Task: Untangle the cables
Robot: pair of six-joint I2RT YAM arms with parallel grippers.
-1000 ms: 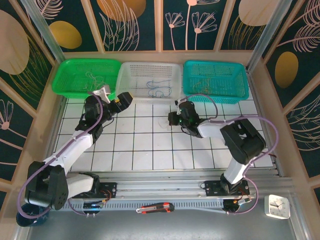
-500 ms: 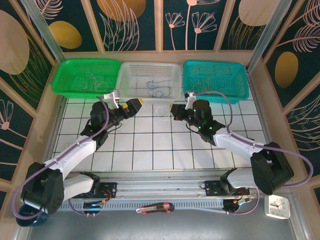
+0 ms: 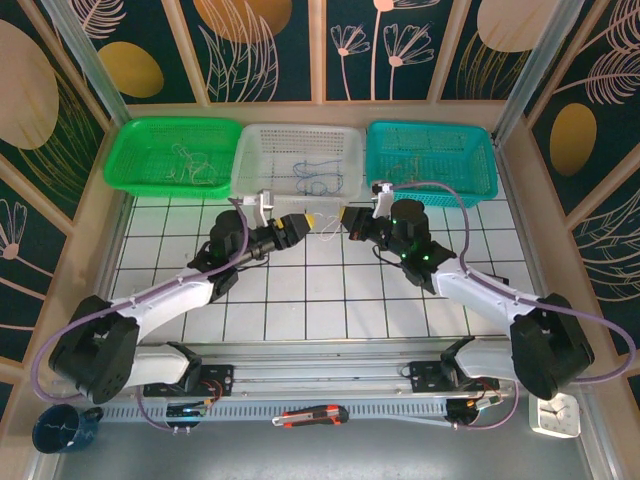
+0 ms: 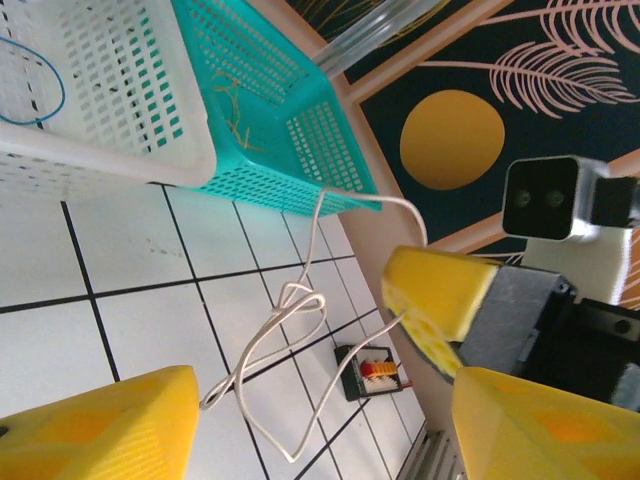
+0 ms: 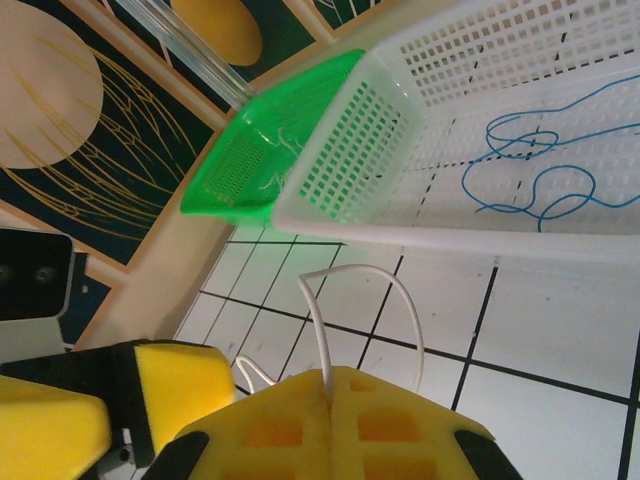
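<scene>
White cable (image 4: 300, 297), thin, looped, pinched by right end effector (image 5: 330, 388), left end effector (image 4: 325, 420) agape

A thin white cable (image 4: 303, 298) is pinched in my right pincer (image 5: 328, 385) — it arcs out, twists into a loose loop and trails down over the tiles. Blue cables (image 5: 530, 170) lie curled in the white basket (image 5: 360, 150) — olive cables (image 4: 235, 110) in the teal basket (image 4: 300, 150)

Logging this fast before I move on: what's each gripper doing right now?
Left gripper: open, gripping nothing.
Right gripper: shut on the white cable.
</scene>
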